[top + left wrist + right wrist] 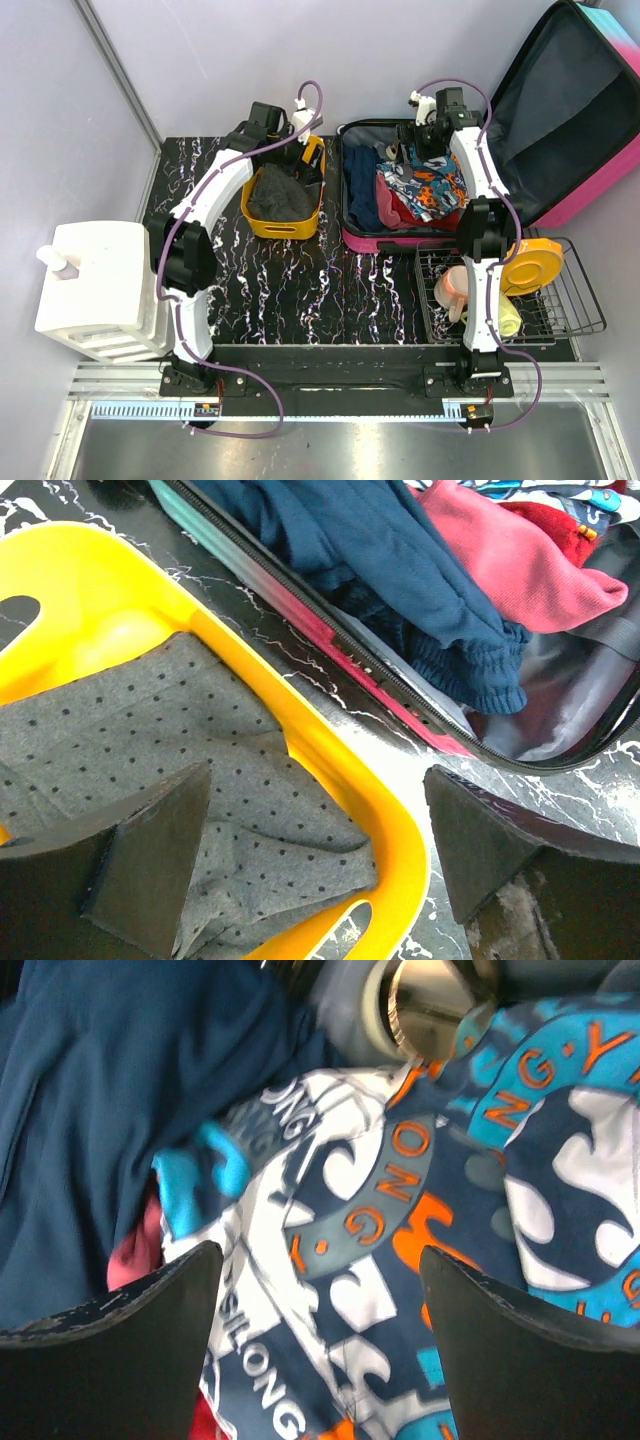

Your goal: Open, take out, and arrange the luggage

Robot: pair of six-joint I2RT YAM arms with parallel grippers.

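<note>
The luggage [570,110] lies open, lid up. One grey cloth [280,195] sits in the yellow bin [285,226] just left of it; most clothes are left inside. The left gripper [318,785] hangs over the bin, jaws wide apart, empty. The right gripper [318,1260], jaws equally apart, hovers over the patterned cloth [370,1220] inside the luggage.

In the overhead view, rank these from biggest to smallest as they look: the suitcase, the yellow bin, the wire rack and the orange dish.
1. suitcase, open, counting its raised lid
2. wire rack
3. yellow bin
4. orange dish, clearly the smallest
</note>
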